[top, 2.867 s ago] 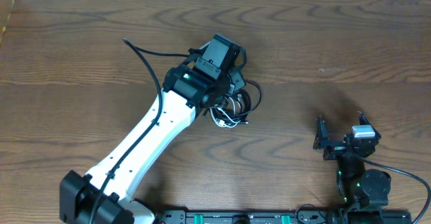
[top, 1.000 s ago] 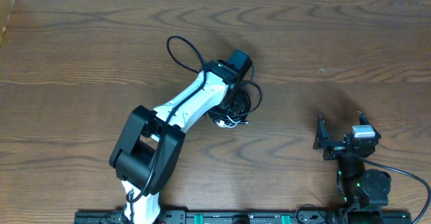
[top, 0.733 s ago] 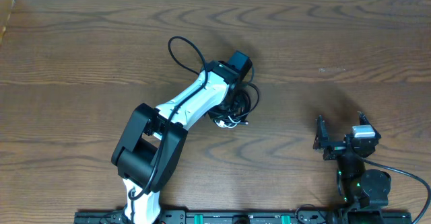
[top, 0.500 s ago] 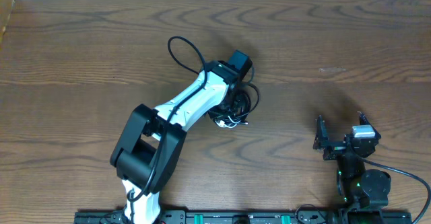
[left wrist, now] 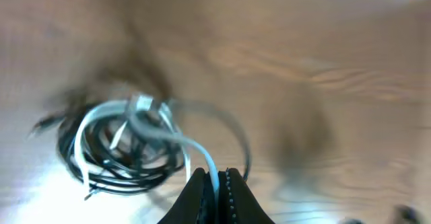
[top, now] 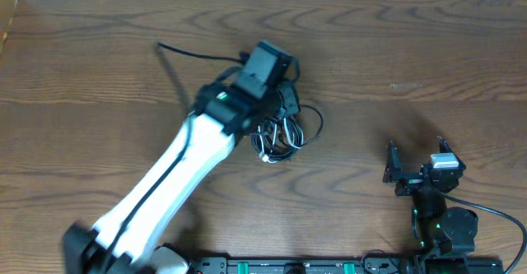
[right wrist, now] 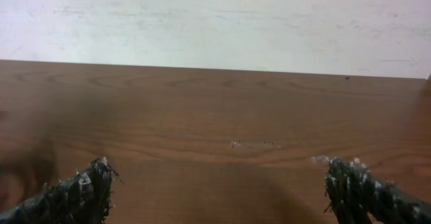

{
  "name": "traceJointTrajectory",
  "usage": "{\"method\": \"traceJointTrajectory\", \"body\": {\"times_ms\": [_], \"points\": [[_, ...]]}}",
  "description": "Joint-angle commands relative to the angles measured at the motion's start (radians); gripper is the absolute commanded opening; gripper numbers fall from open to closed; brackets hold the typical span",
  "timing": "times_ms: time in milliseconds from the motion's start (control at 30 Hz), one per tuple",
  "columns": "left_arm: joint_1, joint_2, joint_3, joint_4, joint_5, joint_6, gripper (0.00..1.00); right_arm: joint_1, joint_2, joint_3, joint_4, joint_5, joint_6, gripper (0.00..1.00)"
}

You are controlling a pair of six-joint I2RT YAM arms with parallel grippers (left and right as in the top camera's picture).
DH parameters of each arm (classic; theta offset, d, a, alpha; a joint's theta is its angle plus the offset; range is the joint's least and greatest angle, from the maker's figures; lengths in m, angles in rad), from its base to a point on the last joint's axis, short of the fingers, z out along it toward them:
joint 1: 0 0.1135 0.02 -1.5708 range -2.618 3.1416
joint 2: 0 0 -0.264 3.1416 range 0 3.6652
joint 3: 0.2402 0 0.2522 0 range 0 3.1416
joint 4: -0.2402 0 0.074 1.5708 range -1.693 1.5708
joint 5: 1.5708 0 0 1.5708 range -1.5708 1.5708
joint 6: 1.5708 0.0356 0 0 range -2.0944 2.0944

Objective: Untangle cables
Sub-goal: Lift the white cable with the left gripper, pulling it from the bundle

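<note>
Left gripper [left wrist: 215, 187] has its two dark fingers pressed tight together, and they are pinching the white cable [left wrist: 202, 158] right at the tips. That cable is thin and smooth. It bends up from the fingers in a soft curve and runs into the pile. The left wrist view is blurry, but the pile looks like a little round nest. The black cables [left wrist: 71, 158] make thin dark rings, and white loops are mixed in with them. A small shiny bit sits at the top of the nest, too blurred to tell what it is.

From above, the pile hangs above the table [top: 412, 44] near the middle, just beside the end of the white left arm [top: 177, 171]. One thin black loop sticks out to the right side.

The right gripper [right wrist: 219, 170] has its fingers spread wide, with only bare wood showing between them. The fingers [right wrist: 81, 190] look black, rough and scratchy. This gripper sits near the front right of the table, well apart from the cables.

The table is brown wood with long wavy lines. A plain white wall [right wrist: 202, 15] stands behind it.
</note>
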Motion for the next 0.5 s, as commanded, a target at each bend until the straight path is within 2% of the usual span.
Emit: {"method": "traceJointTrajectory", "body": {"times_ms": [0, 167, 467], "points": [[0.001, -0.09, 0.03, 0.027, -0.006, 0.075, 0.08, -0.005, -0.006, -0.002, -0.005, 0.001, -0.007, 0.99], [0.001, -0.171, 0.03, 0.061, -0.008, 0.139, 0.08, -0.005, -0.006, -0.002, -0.005, 0.001, -0.007, 0.99], [0.001, -0.235, 0.03, 0.186, -0.009, 0.146, 0.08, -0.005, -0.006, -0.002, -0.005, 0.001, -0.007, 0.99]]}}
